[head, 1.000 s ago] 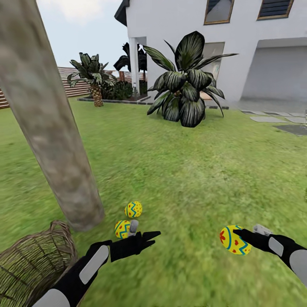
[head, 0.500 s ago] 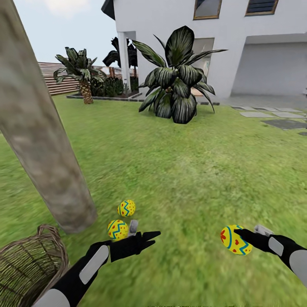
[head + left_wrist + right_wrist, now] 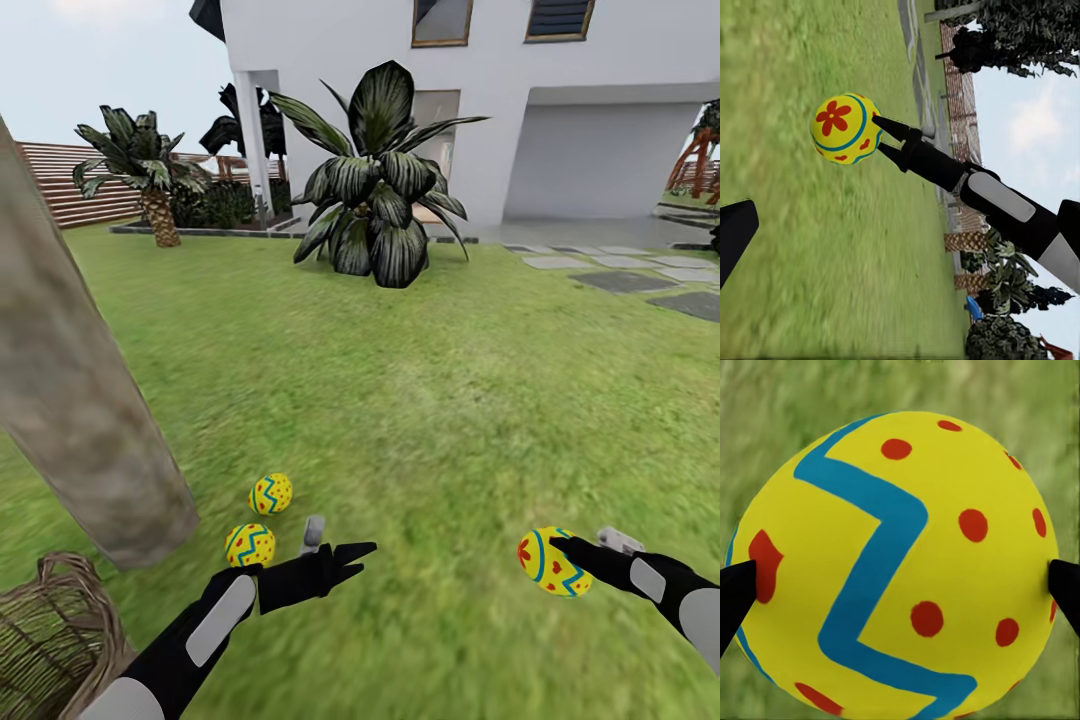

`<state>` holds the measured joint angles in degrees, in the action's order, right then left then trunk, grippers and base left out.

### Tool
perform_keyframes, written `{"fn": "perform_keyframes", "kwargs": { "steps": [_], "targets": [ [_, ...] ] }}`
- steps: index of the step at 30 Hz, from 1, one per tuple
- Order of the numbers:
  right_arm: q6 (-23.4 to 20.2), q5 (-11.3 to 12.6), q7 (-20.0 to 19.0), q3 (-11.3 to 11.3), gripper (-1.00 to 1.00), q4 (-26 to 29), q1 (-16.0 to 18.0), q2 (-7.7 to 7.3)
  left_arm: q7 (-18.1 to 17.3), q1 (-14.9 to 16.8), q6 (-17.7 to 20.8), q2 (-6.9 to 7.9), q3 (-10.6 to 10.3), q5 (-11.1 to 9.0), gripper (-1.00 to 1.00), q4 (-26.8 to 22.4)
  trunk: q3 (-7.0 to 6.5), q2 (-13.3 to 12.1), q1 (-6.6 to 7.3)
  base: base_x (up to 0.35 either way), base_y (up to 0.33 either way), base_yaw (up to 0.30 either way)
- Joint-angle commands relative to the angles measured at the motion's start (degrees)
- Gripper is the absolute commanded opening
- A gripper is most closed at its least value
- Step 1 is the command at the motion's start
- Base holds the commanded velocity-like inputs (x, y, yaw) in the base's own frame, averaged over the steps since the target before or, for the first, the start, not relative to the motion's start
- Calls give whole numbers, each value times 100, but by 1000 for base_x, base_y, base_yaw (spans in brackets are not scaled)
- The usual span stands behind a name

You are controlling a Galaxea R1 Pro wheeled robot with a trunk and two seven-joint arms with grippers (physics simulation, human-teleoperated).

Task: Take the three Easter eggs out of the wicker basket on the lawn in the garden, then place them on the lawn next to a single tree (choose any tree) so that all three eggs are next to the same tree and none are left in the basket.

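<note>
right tool (image 3: 556,556): clamped on one egg (image 3: 552,562), held well above the lawn (image 3: 450,400), well to the right of the tree
left tool (image 3: 335,552): fingers apart, holding nothing, just right of the nearer egg (image 3: 250,545)
eggs on grass: nearer one and farther egg (image 3: 271,493), both just beside the tree trunk (image 3: 80,420)
basket (image 3: 50,630): lower left corner, near the trunk; its inside cannot be seen

The lawn (image 3: 450,400) spreads across the frame, mottled green. Two Easter eggs (image 3: 271,493) (image 3: 250,546) lie on it at lower left, beside the tree (image 3: 75,420) trunk's foot. The wicker basket (image 3: 50,630) sits in the bottom-left corner.
</note>
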<state>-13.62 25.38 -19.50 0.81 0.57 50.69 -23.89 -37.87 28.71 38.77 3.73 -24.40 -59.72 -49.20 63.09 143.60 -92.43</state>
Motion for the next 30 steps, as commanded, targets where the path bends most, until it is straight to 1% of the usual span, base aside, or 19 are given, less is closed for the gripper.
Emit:
{"fn": "perform_keyframes", "kwargs": {
  "steps": [1,6,9,21,25,30],
  "targets": [
    [-36,28,-6,7,-100,5,2,-1,8,3,34,5,-12,-48,100,-2,5,2,1,0,0,-273],
    [-23,28,5,7,-100,5,-19,-1,8,3,34,5,-12,-48,100,-2,18,2,1,0,0,-251],
    [-19,28,7,10,-100,5,-71,-1,8,4,34,5,-12,-48,100,-2,40,2,1,0,0,-179],
    [-18,28,7,15,-100,5,-78,-3,8,3,34,5,-13,-48,100,-4,131,2,1,8,0,-170],
    [-18,28,13,15,-100,5,-80,-1,8,3,34,5,-13,-48,100,-5,162,2,1,158,0,-164],
    [-10,14,1,7,-100,24,-86,14,8,5,34,5,-12,-48,100,-8,184,2,1,319,0,-34]
  ]
}}
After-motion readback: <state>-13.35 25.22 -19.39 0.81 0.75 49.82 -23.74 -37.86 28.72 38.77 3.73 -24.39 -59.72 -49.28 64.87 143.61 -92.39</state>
